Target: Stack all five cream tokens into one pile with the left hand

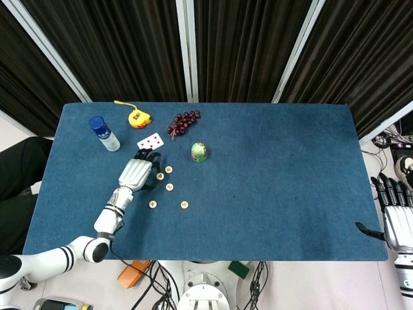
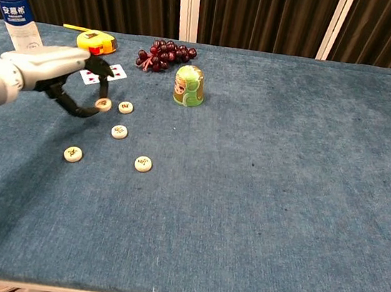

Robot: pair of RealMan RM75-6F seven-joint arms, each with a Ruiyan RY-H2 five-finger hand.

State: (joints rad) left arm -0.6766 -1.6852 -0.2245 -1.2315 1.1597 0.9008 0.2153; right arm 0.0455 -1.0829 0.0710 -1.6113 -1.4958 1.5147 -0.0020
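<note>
Cream tokens are the matter in hand: one token [image 2: 103, 103] is pinched between thumb and fingertip of the left hand [image 2: 74, 85] and is held clear of the blue surface [image 2: 282, 200], just beside the token [image 2: 125, 107] that lies nearest the playing card [image 2: 104, 73]. Three others lie singly and apart: one [image 2: 119, 131] just below that neighbour, one [image 2: 72, 154] further toward the near edge, and one [image 2: 143, 164] to its right. No pile is seen to have been started, so the first stacking step is judged to be under way. The next move calls for the held token to be centred over the token by the playing card, lowered flat and released without the lower piece being nudged. The right hand [image 1: 397, 216] is seen at the far right of the surface, off its edge, fingers spread and holding nothing
</note>
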